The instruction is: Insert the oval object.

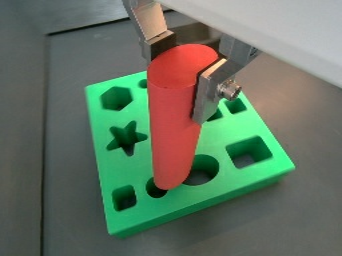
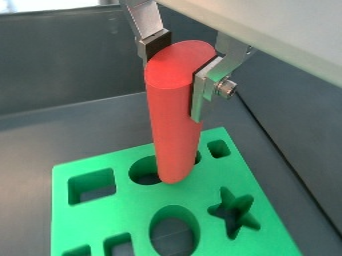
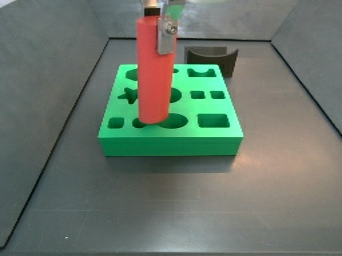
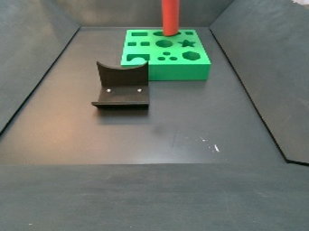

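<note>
The oval object (image 1: 171,120) is a long smooth red rod, held upright. My gripper (image 1: 183,68) is shut on its top end, one finger (image 1: 206,92) on each side. The rod stands over the green block (image 1: 267,178), and its lower end is still above it, to one side of the oval hole (image 1: 198,172) near the block's edge. It does not sit in the hole yet. In both wrist views the rod (image 2: 171,110) in my gripper (image 2: 181,68) hides part of that hole. A side view shows the rod (image 3: 154,70), gripper (image 3: 163,30) and block (image 3: 174,140).
The block also has star (image 1: 124,137), hexagon (image 1: 116,97) and square (image 1: 249,152) holes. The dark fixture (image 4: 121,87) stands on the floor in front of the block (image 4: 169,56), which lies at the far end, and also shows behind the block (image 3: 214,58). Grey walls ring the floor.
</note>
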